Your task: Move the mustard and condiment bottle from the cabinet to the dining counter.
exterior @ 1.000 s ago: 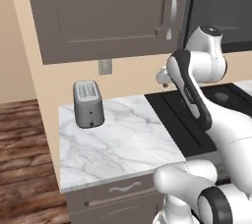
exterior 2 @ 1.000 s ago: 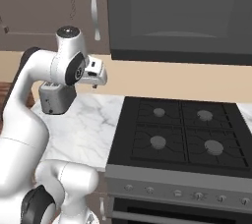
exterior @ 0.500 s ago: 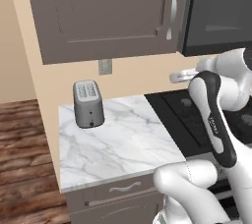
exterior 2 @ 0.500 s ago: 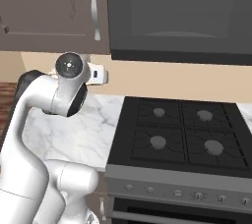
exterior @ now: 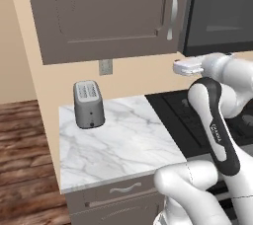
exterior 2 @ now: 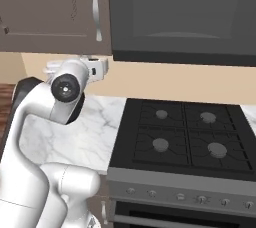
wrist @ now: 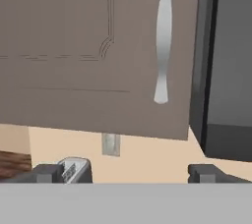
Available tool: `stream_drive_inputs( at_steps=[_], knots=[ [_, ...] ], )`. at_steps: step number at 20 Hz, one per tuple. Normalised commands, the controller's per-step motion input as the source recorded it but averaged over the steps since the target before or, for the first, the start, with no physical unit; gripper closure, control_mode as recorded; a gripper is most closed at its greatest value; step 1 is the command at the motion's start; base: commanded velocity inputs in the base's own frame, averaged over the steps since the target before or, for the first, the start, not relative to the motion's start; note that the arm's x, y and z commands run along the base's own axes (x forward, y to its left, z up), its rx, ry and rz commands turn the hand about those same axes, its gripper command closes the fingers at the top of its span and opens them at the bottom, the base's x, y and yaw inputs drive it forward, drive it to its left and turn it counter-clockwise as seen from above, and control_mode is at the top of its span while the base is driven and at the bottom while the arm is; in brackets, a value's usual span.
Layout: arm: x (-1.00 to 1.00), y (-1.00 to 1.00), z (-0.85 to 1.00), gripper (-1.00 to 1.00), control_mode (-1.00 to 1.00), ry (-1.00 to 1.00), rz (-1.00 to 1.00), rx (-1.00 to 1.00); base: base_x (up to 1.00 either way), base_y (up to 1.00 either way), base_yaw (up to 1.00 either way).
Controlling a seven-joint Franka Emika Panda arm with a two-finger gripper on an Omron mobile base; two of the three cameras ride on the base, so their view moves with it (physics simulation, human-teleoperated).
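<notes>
While the cabinet [wrist: 88,46] door is closed, the wide-open, empty claw [wrist: 125,173] hangs below its bottom edge.

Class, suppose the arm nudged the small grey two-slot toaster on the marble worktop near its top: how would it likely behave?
The small grey two-slot toaster stands upright, taller than wide, so a high push might tip it rather than slide it. The marble worktop looks smooth, so a low push would probably make it slide. Its boxy body looks rigid and unlikely to roll.
</notes>
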Motion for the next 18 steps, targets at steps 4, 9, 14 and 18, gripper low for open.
stream_drive_inputs(
  at_steps=[4,9,14,18],
  knots=[
    [0.0,0.0,0.64,-1.0,-1.0,-0.35,-0.01,0.0,0.0,0.0,0.0],
    [0.0,-0.04,0.55,-1.0,-1.0,-0.34,-0.01,0.01,0.0,0.0,0.0],
    [0.06,-0.27,0.01,-1.0,-1.0,-0.02,0.0,0.07,0.0,0.0,0.0],
    [0.17,-0.14,0.07,-1.0,-1.0,0.0,-0.04,0.09,0.0,0.0,0.0]
  ],
)
